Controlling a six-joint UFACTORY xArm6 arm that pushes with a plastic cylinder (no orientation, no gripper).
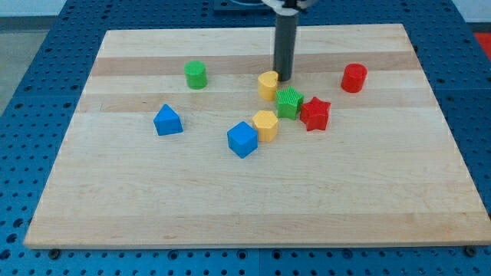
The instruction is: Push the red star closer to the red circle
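The red star (314, 113) lies right of the board's middle, touching a green star-like block (289, 103) on its left. The red circle (354, 77) stands apart, up and to the right of the star. My tip (283, 79) is at the end of the dark rod, just right of a yellow block (268, 84) and above the green block, up and left of the red star. It does not touch the red star.
A yellow hexagon (265, 124) and a blue cube (242, 139) sit together below the green block. A blue pointed block (167, 120) is at the left. A green cylinder (196, 74) is at the upper left. The wooden board (245, 207) ends at blue perforated table.
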